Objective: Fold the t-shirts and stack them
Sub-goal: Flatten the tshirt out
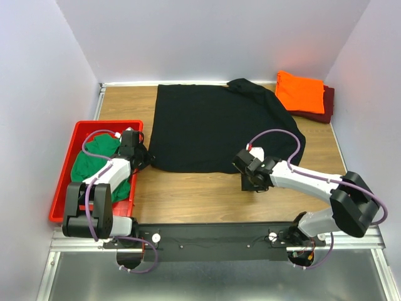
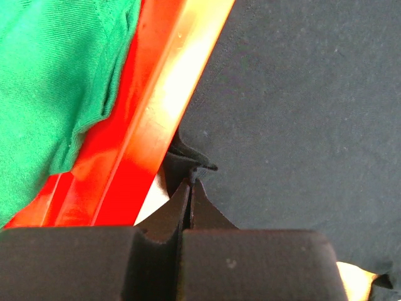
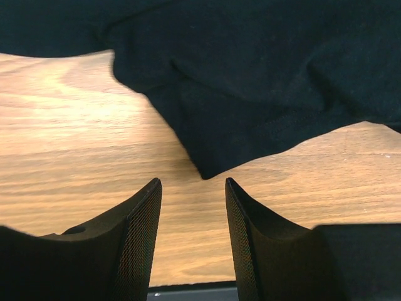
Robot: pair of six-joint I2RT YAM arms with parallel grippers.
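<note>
A black t-shirt (image 1: 213,125) lies spread flat across the middle of the table. My left gripper (image 1: 143,157) is at its near left corner, beside the tray. In the left wrist view that gripper (image 2: 191,182) is shut on a pinch of the black t-shirt's (image 2: 301,94) edge. My right gripper (image 1: 243,164) sits low at the shirt's near hem. Its jaws (image 3: 193,183) stand open over bare wood, and a pointed corner of the black t-shirt (image 3: 250,75) lies just ahead of the tips. A folded orange t-shirt (image 1: 299,91) rests on a maroon t-shirt (image 1: 324,108) at the back right. A green t-shirt (image 1: 94,163) lies crumpled in the tray.
The red plastic tray (image 1: 69,168) stands at the table's left edge, and its rim (image 2: 169,106) runs right beside my left fingers. White walls close in the back and both sides. A strip of bare wood (image 1: 188,194) lies between the shirt and the arm bases.
</note>
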